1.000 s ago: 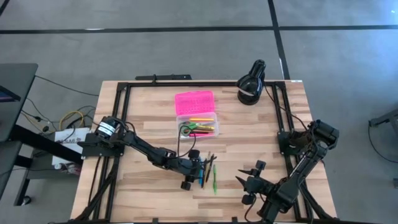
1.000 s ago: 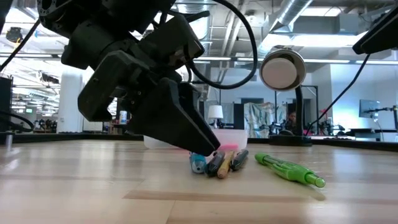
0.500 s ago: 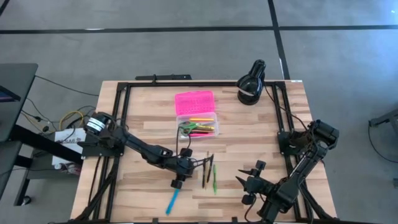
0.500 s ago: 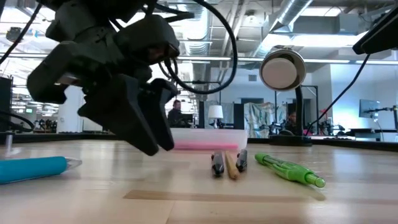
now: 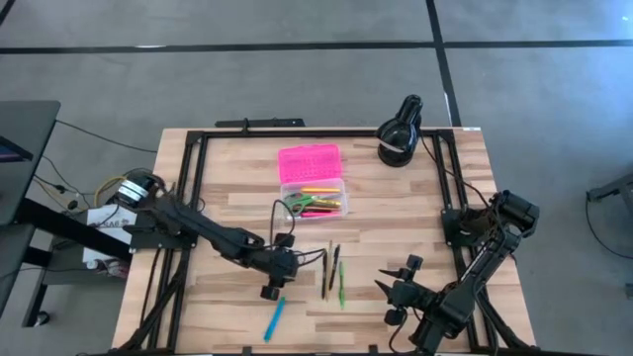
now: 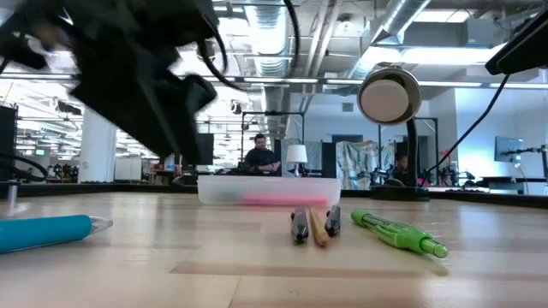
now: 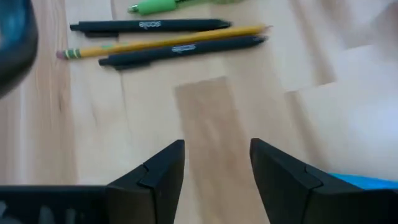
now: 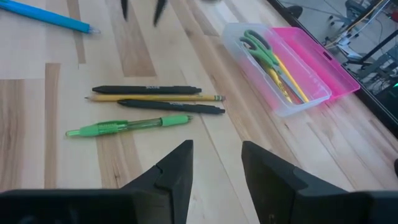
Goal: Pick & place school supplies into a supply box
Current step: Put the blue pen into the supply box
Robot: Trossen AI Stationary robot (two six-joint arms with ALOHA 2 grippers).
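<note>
The left tool (image 5: 280, 273) was out over the middle of the wooden worktop (image 5: 227, 188), and its two dark fingers (image 7: 163, 169) were apart with nothing between them. A blue pen (image 5: 274, 318) lay by itself near the front edge of the worktop, just in front of that tool (in the low view it showed as a fat blue stick at the side (image 6: 47, 232)). A little to the right of the left tool lay a small bunch of three thin things close side by side: a black pen (image 8: 146, 89), a yellow pencil (image 8: 155, 97) and another black pen (image 8: 171, 106). A green pen (image 5: 342, 282) lay just beside them, on the side toward the right arm. The supply box (image 5: 313, 198) sat farther back on the worktop, well apart from the loose pens. Its pink lid (image 5: 310, 160) was open and lay flat behind the clear base. Inside the base were the green scissors (image 8: 260, 50) and some pens in yellow and orange, with a bit of pink showing too. The right tool (image 5: 396, 287) waited near the front right of the worktop, and its fingers (image 8: 177, 165) were apart too, holding nothing. A black round lamp (image 5: 400, 132) stood at the back right corner. In the room behind the worktop a person (image 6: 260, 154) could be seen far off.
</note>
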